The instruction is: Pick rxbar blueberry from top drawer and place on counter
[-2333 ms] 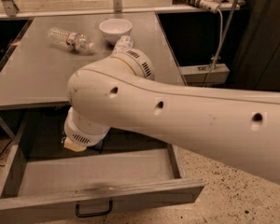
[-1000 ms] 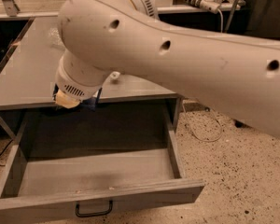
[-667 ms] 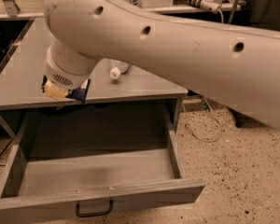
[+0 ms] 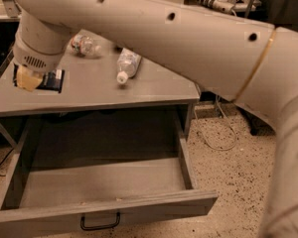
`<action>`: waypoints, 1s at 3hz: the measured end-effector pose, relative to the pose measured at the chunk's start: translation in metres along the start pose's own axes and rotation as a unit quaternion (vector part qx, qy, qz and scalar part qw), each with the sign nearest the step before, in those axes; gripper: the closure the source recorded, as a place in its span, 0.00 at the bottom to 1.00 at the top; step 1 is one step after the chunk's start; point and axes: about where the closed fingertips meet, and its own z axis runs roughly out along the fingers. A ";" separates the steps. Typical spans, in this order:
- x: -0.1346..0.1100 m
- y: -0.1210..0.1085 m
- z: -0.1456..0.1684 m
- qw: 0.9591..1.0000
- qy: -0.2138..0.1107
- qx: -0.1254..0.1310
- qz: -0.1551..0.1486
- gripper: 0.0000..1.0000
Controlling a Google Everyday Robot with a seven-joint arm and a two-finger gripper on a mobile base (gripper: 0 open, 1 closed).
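My gripper (image 4: pixel 36 79) is over the left part of the counter (image 4: pixel 154 86), below the big white arm that fills the top of the view. It is shut on the rxbar blueberry (image 4: pixel 54 81), a small dark blue wrapper held low over the counter top; I cannot tell whether the bar touches the surface. The top drawer (image 4: pixel 104 182) stands pulled out below the counter's front edge, with its black loop handle (image 4: pixel 99 225) on the front panel. The part of its inside that shows holds nothing.
Two clear plastic bottles lie on the counter, one (image 4: pixel 126 63) near the middle and one (image 4: pixel 84 44) farther back by the arm. Cables (image 4: pixel 216 133) run over the speckled floor to the right. A dark rack (image 4: pixel 0 58) stands at the far left.
My gripper has risen from over the drawer with the bar and moved left, over the counter's left part. The view now takes in more of the counter and the bottles.
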 end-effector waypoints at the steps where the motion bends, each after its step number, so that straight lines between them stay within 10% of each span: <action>1: -0.007 -0.015 0.020 1.000 -0.012 -0.022 -0.006 1.00; 3: 0.008 -0.035 0.055 0.999 -0.035 -0.041 0.005 1.00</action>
